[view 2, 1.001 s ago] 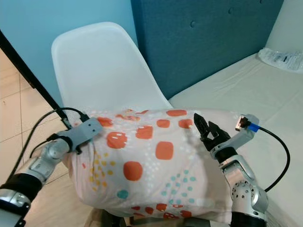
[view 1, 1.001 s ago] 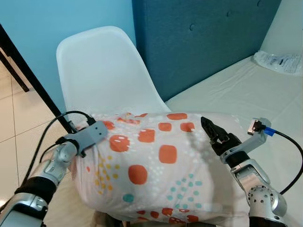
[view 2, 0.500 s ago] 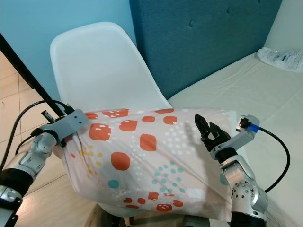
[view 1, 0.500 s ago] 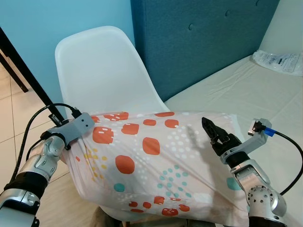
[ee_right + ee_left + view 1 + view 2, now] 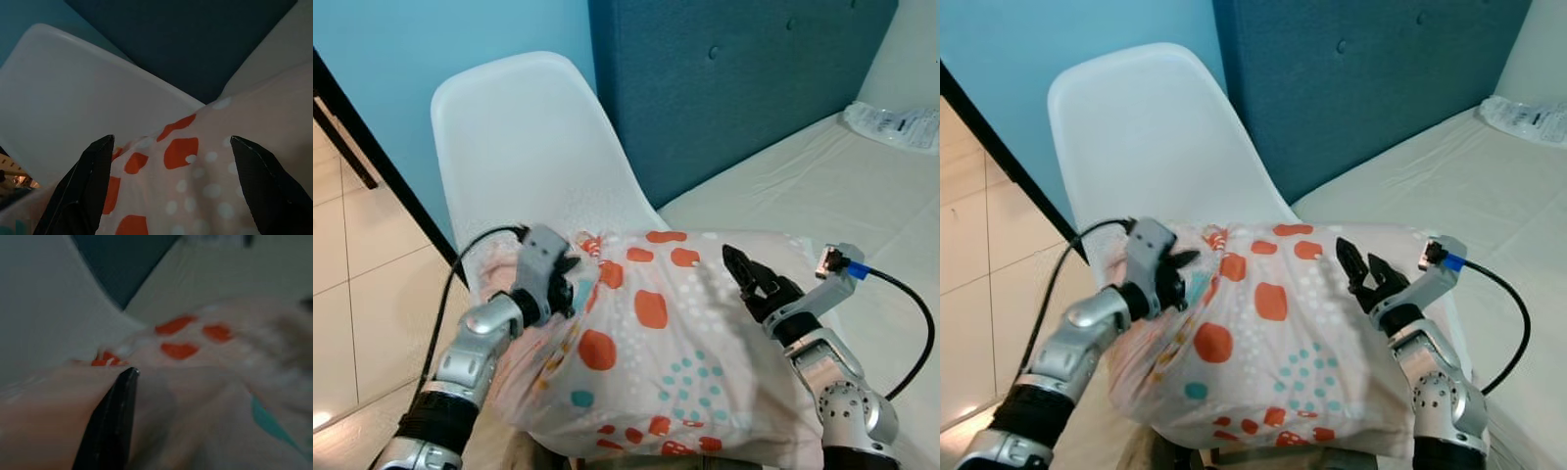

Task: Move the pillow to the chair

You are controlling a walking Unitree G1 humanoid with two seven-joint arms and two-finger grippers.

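**Pillow lying on the chair**

The spotted pillow (image 5: 656,362) lies on the near part of the white chair (image 5: 529,147), its right end reaching toward the bed (image 5: 822,186). The left gripper (image 5: 570,284) presses into its left end; whether its fingers are apart or together, I cannot tell. The right gripper (image 5: 1359,266), fingers spread apart, hovers over the pillow's right side.

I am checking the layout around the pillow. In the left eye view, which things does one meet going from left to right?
Tiled floor → left gripper → pillow → right gripper → plastic bag lying on the bed.
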